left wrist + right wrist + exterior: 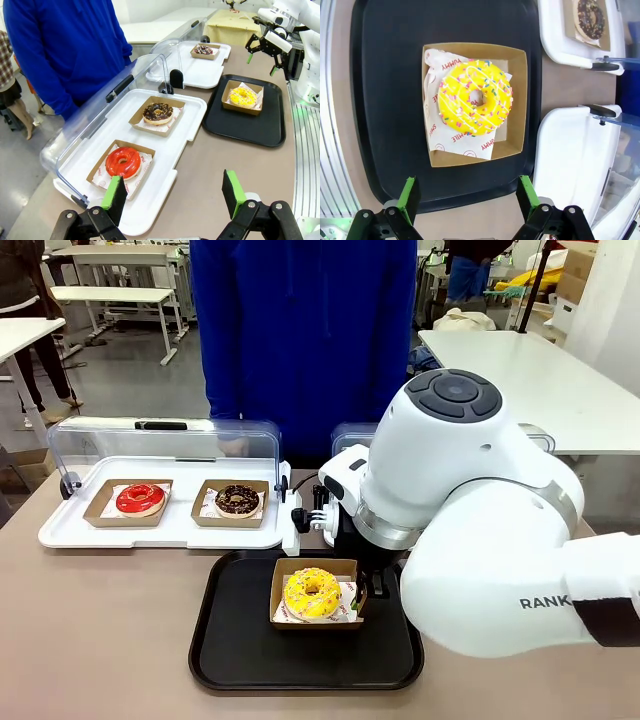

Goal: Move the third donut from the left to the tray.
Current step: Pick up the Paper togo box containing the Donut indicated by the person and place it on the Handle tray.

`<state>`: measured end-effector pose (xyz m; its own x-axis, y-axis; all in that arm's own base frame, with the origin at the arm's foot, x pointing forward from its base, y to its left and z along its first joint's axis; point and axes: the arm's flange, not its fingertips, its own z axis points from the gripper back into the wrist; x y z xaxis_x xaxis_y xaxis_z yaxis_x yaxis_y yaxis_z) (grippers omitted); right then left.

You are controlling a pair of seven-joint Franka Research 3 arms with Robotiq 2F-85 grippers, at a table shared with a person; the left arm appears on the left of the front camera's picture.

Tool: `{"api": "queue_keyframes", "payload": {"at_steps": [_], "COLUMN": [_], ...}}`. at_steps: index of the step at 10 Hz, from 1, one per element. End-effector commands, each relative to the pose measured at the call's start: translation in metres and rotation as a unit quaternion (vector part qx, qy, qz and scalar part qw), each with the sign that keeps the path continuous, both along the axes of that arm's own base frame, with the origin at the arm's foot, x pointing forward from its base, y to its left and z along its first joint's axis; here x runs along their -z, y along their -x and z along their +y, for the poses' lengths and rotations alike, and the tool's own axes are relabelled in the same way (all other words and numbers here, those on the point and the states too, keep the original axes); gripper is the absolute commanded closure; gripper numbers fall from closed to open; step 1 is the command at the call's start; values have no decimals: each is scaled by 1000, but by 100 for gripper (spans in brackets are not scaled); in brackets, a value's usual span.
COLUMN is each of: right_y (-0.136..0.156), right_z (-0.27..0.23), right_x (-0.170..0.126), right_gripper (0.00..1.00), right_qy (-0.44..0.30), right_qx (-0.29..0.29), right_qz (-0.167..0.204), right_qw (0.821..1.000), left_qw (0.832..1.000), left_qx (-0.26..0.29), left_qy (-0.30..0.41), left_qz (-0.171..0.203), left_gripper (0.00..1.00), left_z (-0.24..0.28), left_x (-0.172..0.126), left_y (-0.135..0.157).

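The yellow-iced donut point(298, 592) with sprinkles lies in its square brown cardboard holder point(346, 570) on the black tray point(235, 650), a little back of the tray's middle. In the right wrist view the donut point(454, 102) lies straight ahead of my right gripper point(467, 200). That gripper is open, with nothing between its green pads point(409, 196), and stands clear above the tray point(385, 100). The left wrist view shows the right gripper point(261, 59) raised over the tray's far edge. My left gripper point(173, 197) is open and empty, over the table beside the white tray.
A white tray point(60, 530) with its clear lid raised holds a red donut point(140, 499) and a chocolate donut point(237, 500). A second white tray point(210, 75) holds another dark donut point(203, 50). A person in blue point(300, 330) stands at the far side. My right arm point(480, 540) looms over the table's right.
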<state>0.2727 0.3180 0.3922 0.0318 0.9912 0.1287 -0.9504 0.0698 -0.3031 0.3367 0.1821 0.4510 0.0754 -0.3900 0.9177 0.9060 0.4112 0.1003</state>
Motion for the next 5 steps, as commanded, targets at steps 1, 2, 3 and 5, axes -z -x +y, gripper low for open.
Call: {"api": "queue_keyframes", "payload": {"at_steps": [1,2,3,5], "right_y": [2,2,2,2], "right_z": [2,2,2,2], "right_x": [0,0,0,0], "right_gripper": [0,0,0,0], "right_qy": [2,2,2,2], "right_qx": [2,2,2,2], "right_qz": [-3,-3,-3,-3], "right_qw": [1000,1000,1000,1000], "left_qw": [1000,1000,1000,1000], "left_qx": [2,2,2,2], "left_qy": [6,6,6,6], "left_qz": [-12,-12,-12,-12], "left_gripper": [0,0,0,0], "left_z": [-1,-1,-1,-1], "left_x": [0,0,0,0], "left_y": [-1,-1,-1,-1]}}
